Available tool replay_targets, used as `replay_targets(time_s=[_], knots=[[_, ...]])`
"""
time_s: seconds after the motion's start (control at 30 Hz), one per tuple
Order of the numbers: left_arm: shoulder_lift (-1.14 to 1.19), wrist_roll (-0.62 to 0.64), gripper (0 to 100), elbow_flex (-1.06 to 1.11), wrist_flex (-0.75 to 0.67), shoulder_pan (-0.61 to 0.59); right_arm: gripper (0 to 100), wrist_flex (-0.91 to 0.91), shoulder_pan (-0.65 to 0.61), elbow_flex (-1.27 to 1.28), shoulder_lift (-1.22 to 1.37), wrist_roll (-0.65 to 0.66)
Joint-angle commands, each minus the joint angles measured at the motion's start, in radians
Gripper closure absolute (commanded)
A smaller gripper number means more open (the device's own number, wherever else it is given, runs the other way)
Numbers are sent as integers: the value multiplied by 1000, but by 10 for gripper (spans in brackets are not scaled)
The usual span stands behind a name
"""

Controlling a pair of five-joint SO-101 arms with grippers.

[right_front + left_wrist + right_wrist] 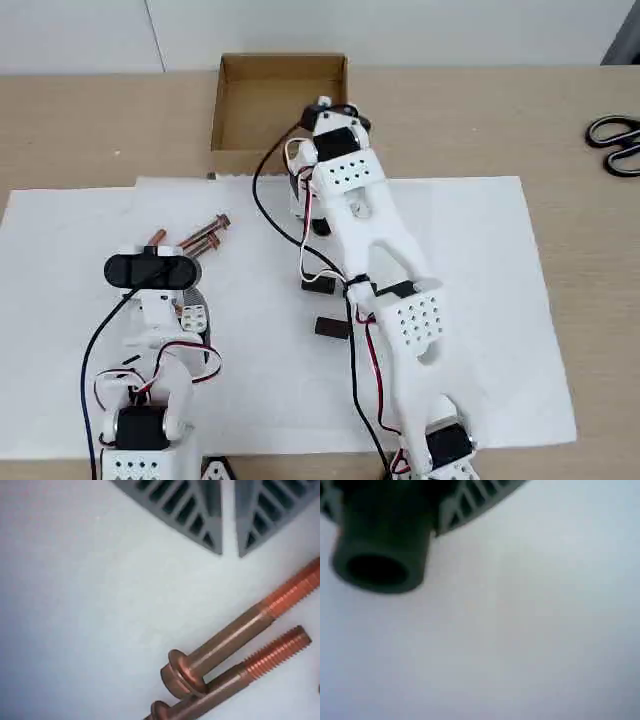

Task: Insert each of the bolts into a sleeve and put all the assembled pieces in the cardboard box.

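Observation:
Copper bolts lie together on the white paper, just beyond my left gripper. Two of these bolts lie side by side, heads together, close below the gripper's grey fingertips. My left gripper is shut to a thin slit and holds nothing. My right gripper hangs over the paper near the cardboard box, shut on a black sleeve whose open bore faces the camera. Two more black sleeves lie loose beside the right arm.
The open cardboard box stands at the table's far edge, just past the paper. Scissors lie at the far right on the bare table. Black cables trail from both arms across the sheet.

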Motion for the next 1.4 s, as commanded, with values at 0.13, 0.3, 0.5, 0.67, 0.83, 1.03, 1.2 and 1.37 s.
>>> replay_targets(time_s=[0.13,0.3,0.5,0.67,0.83,1.03,1.2,1.37], knots=[[-11,-8,994,-7,-25,-6,996,24,31,-44,-312,132],[-6,0,994,-119,-9,-5,996,25,79,144,-501,141],[52,-28,994,-305,40,0,996,22,186,486,-754,141],[241,-28,994,-501,130,0,996,18,286,764,-931,138],[482,-28,994,-714,164,0,996,16,380,1010,-1087,138],[783,-29,994,-944,258,-3,996,15,498,1223,-1253,138],[1043,-40,994,-1127,370,-5,996,10,590,1355,-1379,140],[1318,-222,993,-1331,482,-5,995,10,642,1478,-1501,141]])
